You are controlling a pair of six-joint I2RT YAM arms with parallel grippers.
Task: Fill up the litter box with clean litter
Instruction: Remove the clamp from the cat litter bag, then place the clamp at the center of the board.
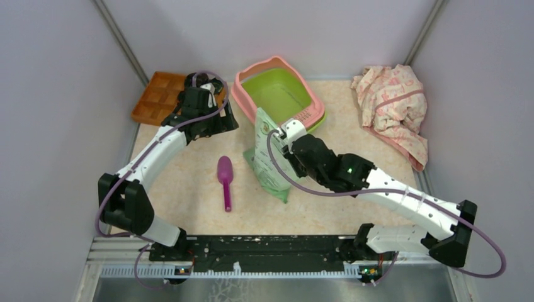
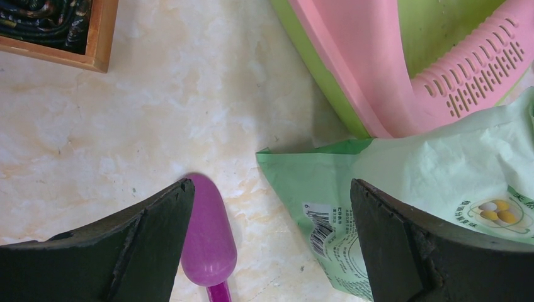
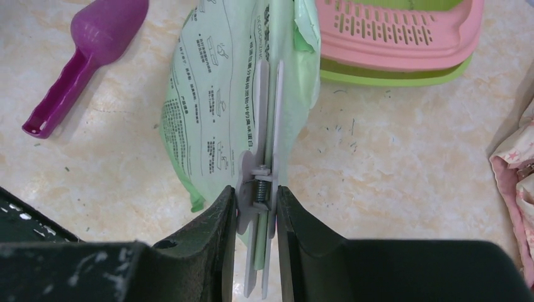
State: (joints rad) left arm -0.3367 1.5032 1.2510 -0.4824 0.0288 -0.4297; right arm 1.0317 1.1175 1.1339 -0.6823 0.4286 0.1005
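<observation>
A pale marbled table [image 1: 352, 189] boxed in by grey walls leaves little slack. From above, the litter box [image 1: 242, 85] sits at the rear centre, its green basin showing no litter. The pale green bag [image 1: 267, 167] stands just in front of the litter box, a purple scoop [image 1: 225, 176] lies in front and to the left of it, a wooden tray [image 1: 154, 97] is to its left and a crumpled cloth [image 1: 393, 110] to its right. The left gripper [image 1: 214, 123] hangs between the wooden tray and the litter box. The right gripper [image 1: 286, 135] is at the bag's top, just in front of the litter box. In the left wrist view the left gripper [image 2: 271, 185] is spread wide and empty above bare table, with the litter box [image 2: 352, 69] rim close ahead. A careless sweep could clip that rim or nudge the scoop [image 2: 208, 233]. In the right wrist view the right gripper [image 3: 257, 201] pinches the grey clip [image 3: 261, 182] sealing the bag [image 3: 214, 107]. The likely trouble is that the clip springs off or slips. The bag could also topple away from the litter box [image 3: 390, 31] and spill. The open floor is on the litter box's front right, short of the cloth [image 3: 516, 163].
</observation>
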